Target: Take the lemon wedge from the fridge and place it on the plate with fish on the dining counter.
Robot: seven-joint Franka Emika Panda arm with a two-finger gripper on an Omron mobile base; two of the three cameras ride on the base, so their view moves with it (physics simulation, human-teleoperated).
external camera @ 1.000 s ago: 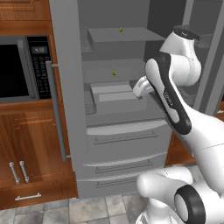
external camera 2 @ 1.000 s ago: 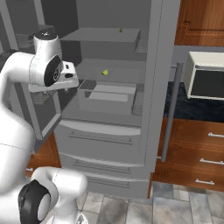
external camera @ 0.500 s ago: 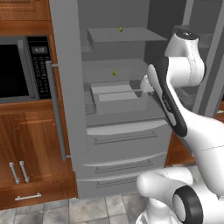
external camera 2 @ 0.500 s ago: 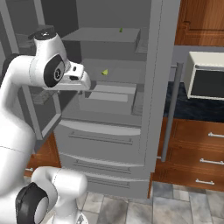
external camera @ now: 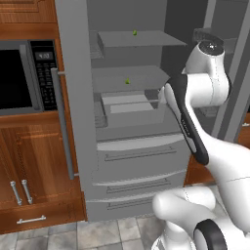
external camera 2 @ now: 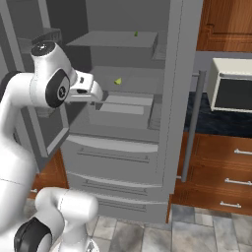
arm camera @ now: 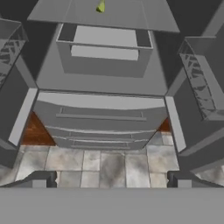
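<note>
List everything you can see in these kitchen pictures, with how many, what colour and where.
fridge: one, grey steel, doors open, drawers below, centre of both base views.
shelves: two grey ones inside the fridge, one above the other, over a grey bin.
lemon wedge: one, yellow-green, on the lower shelf.
green piece: one, small, on the upper shelf; too small to tell what it is.
black microwave: one, built into the wooden cabinets beside the fridge.
white microwave: one, on the dark counter on the fridge's other side.
cabinets: brown wood with silver handles, on both sides of the fridge.
floor: grey tiles.
arm: one, white with dark joints, before the open fridge.
pincer: one, open, holding nothing, short of the lower shelf.
</note>
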